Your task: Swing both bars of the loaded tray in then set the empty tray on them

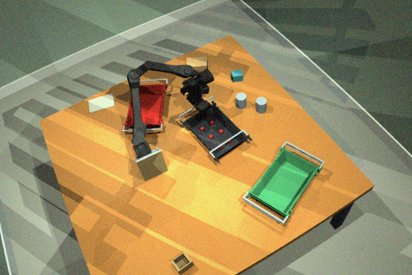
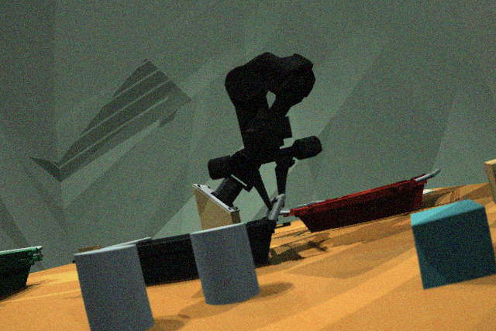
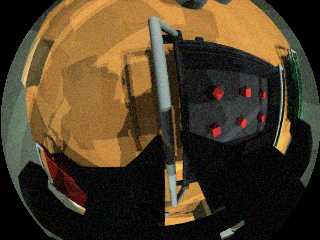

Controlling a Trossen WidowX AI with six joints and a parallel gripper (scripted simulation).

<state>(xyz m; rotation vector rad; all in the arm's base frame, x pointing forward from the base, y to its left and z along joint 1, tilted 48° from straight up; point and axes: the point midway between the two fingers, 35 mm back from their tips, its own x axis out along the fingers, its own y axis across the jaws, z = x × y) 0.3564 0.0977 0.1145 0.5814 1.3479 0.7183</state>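
Observation:
The black tray (image 1: 228,120) (image 2: 170,259) (image 3: 225,57) holds several small red blocks (image 1: 221,131) (image 3: 217,93). Its far bar (image 1: 229,143) (image 2: 145,240) (image 3: 281,100) lies in across the top. Its near bar (image 1: 212,98) (image 2: 276,208) (image 3: 161,75) is tilted up steeply at its end. My gripper (image 1: 202,105) (image 2: 276,201) (image 3: 171,136) is at this bar, its fingers a small gap apart and not clamped, the bar passing between or against the tips. The red tray (image 1: 152,98) (image 2: 360,207) lies empty, bars out. The arm partly covers it.
An empty green tray (image 1: 282,178) with bars out stands at the right. Two grey cylinders (image 1: 241,100) (image 1: 261,104) and a teal block (image 1: 237,75) (image 2: 452,243) stand behind the black tray. A tan block (image 1: 196,62), a white plate (image 1: 101,102) and a small wooden box (image 1: 181,262) are also there.

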